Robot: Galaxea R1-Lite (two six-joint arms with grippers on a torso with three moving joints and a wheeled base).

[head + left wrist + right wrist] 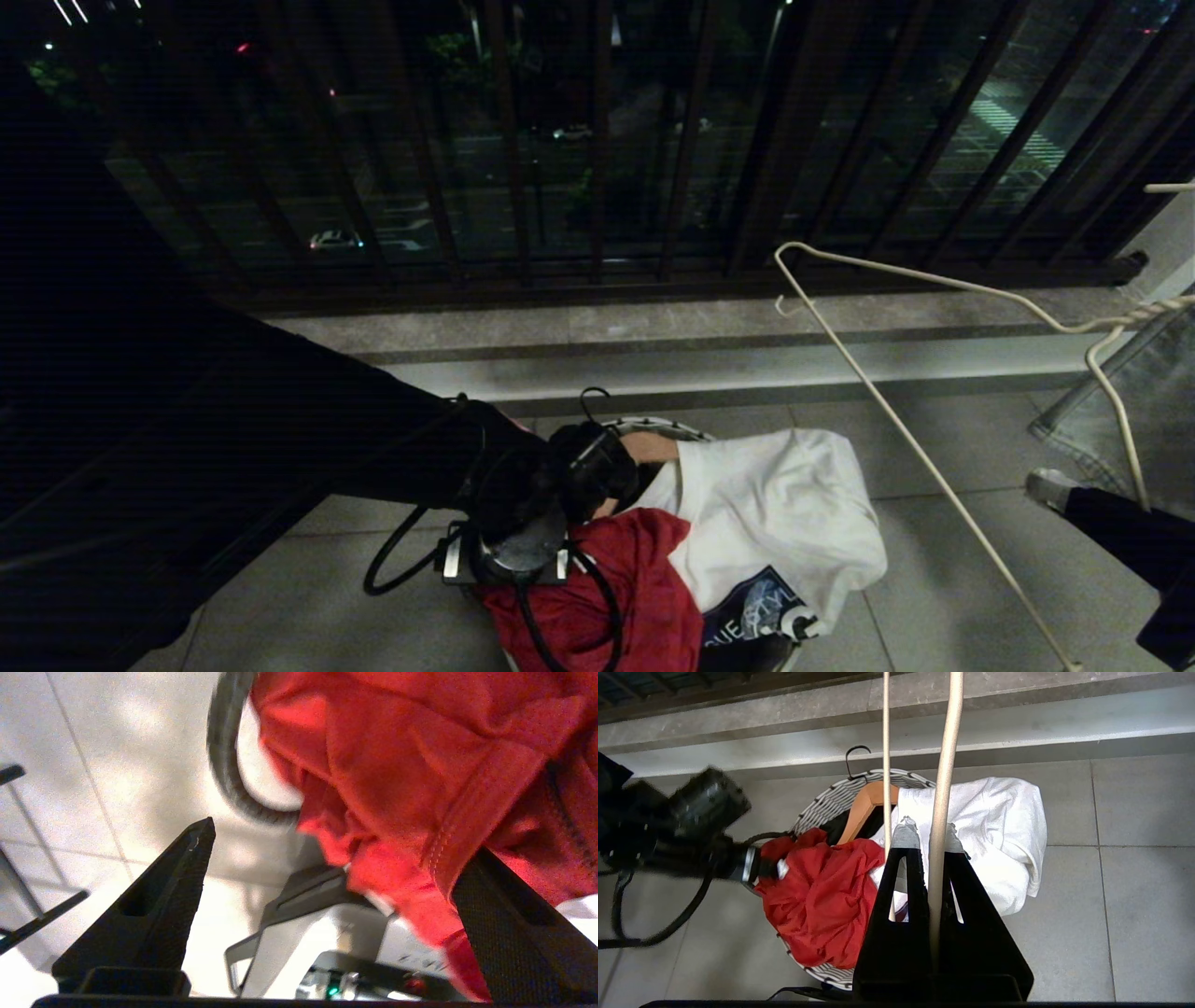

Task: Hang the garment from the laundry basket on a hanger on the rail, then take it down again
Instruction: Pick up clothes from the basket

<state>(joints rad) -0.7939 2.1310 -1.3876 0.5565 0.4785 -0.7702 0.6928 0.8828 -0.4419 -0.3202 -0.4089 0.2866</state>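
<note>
Railing bars (597, 140) of dark metal fill the far side, w/ a stone ledge below and grey floor tiles (934, 579) nearer; no clothes rail in sight.

Laundry basket (817, 807), round w/ white woven rim and dark inside, sits on the tiles in front of the robot, prob. so both arms can reach down into it. It's overfilled: a white T-shirt (784, 504) w/ dark print is draped over its right rim, and a wooden hanger (864, 807) w/ black hook pokes up at the back.

Garment (635, 588), red soft knit, crumpled w/ stitched hems, spills over the basket's near-left rim.

Left gripper (327, 868) is down at the garment's edge, jaws spread wide: one finger (163, 882) bare over the tile, red cloth lying against the other. Nothing pinched; looks like lining up for a grab.

Right gripper (927, 840) is clamped tight on the hanger (934, 467), thin white wire w/ a small notch hook at the shoulder, held up right of the basket, likely kept ready for the shirt.
</note>
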